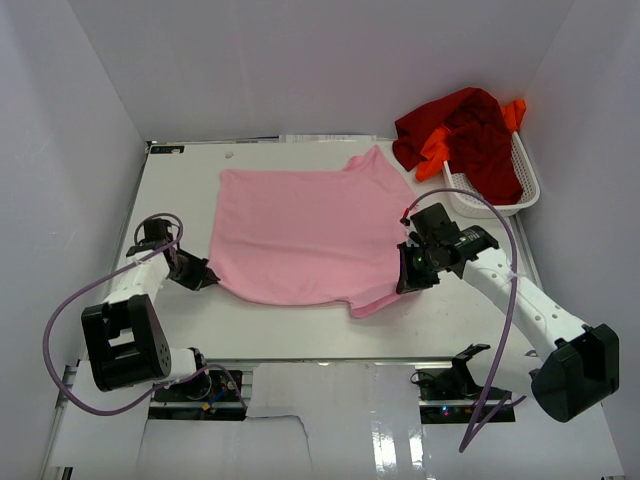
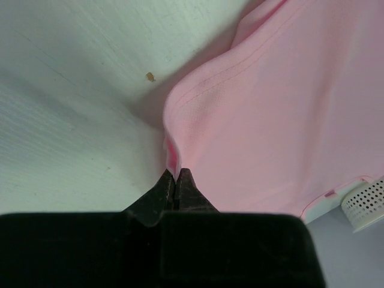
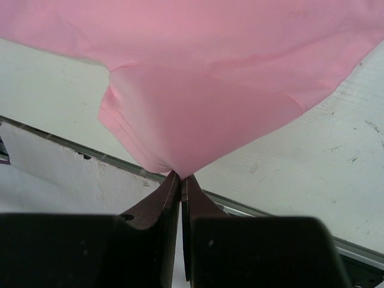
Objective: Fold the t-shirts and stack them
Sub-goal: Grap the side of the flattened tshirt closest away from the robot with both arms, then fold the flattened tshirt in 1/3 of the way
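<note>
The pink t-shirt (image 1: 300, 235) lies flat on the table (image 1: 180, 180), the left gripper (image 2: 176, 174) and right gripper (image 3: 180, 177) each clenched on a thin bit of its edge, so I reckon an uneven lift could slip the cloth free or skew the fold.

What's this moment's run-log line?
pink t-shirt: spread on table | left gripper: shut on its edge | right gripper: shut on its edge | dark red t-shirt, orange t-shirt: piled on basket
</note>
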Controlling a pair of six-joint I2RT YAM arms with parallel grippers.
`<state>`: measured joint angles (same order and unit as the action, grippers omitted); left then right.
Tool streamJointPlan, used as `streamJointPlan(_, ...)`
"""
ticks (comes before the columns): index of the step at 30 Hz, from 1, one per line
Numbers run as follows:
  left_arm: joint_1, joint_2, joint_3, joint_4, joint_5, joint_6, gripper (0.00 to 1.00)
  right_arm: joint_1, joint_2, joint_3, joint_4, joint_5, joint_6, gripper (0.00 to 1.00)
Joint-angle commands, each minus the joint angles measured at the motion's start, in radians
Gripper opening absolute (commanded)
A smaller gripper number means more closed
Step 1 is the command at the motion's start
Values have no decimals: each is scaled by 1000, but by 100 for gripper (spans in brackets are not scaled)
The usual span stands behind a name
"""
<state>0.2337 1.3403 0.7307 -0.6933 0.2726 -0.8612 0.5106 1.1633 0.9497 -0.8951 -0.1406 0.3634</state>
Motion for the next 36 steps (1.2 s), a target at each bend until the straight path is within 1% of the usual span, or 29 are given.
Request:
streamJointPlan(1, 4, -49, 59, 0, 8, -10, 0, -14, 13, 73, 1, -19, -40, 8)
streamJointPlan(17, 3, -35, 154, -20, 19, -24, 0, -81, 121, 187, 7, -31, -104, 8)
streamJointPlan(36, 3, 102, 268, -2, 43, -30, 0, -161, 277, 310, 36, -30, -178, 8)
